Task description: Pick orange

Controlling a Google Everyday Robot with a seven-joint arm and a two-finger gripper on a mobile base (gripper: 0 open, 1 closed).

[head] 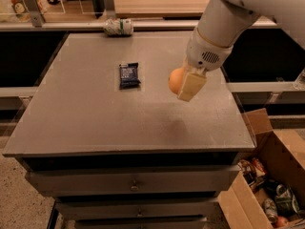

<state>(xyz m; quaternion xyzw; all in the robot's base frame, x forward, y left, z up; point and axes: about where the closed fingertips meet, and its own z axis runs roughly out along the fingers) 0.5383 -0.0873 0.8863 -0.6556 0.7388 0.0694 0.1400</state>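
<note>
The orange (pixel 175 80) is a round orange fruit held in my gripper (pixel 185 86), lifted clear of the grey table top (pixel 86 113); its shadow lies on the table below it. The cream-coloured finger (pixel 191 85) covers the orange's right side. My white arm comes down from the upper right. The gripper is shut on the orange, over the right half of the table.
A small dark blue snack packet (pixel 129 75) lies flat on the table to the left of the orange. A crushed green-and-white can (pixel 118 26) lies at the table's far edge. An open cardboard box (pixel 267 175) with cans stands on the floor at the lower right. Drawers sit below the table top.
</note>
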